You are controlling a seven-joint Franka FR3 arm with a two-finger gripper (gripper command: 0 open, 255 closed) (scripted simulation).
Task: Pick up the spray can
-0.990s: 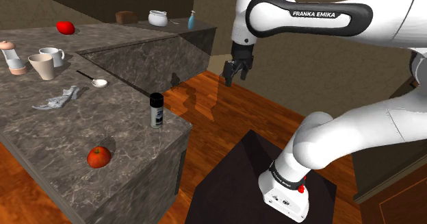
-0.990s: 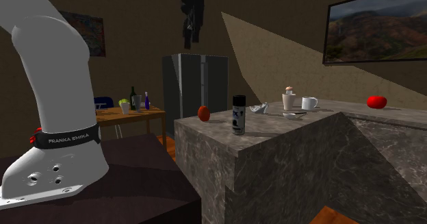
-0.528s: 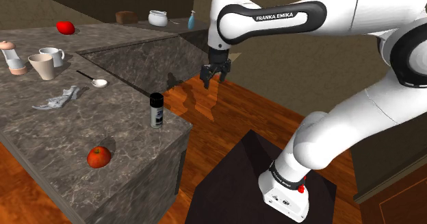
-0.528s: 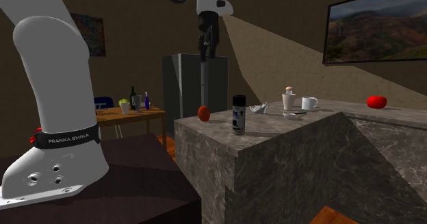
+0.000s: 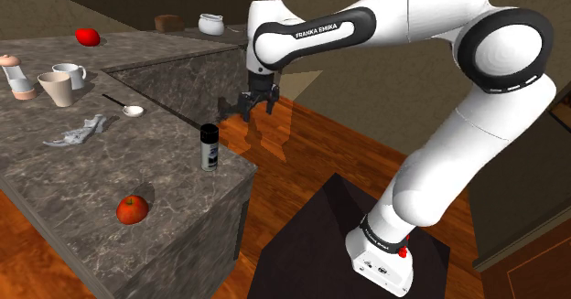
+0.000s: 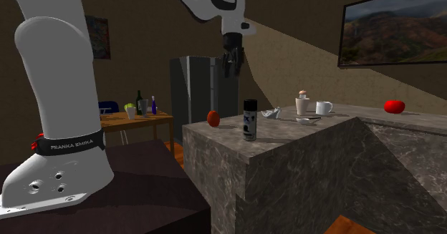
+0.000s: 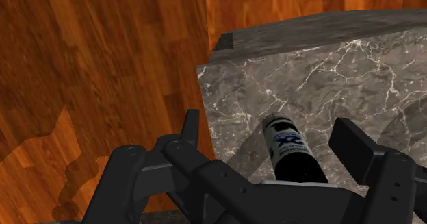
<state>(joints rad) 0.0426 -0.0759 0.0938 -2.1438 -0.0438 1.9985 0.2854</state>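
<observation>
Wrist view: the gripper (image 7: pixel 268 128) hangs wide open above the spray can (image 7: pixel 292 151), which stands upright below the gap between its fingers, near the marble counter (image 7: pixel 356 72) corner. Likely rigid, light and slippery-walled, so clasp the body mid-height.

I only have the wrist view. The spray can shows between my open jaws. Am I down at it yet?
Observer: No. In the shoulder view the gripper hangs well above the spray can, up and to that view's right of it.
Operator: Anything else near the can that I could knock on the way down?
Observer: A red apple lies on the same counter, apart from the can and nearer the shoulder camera.
</observation>
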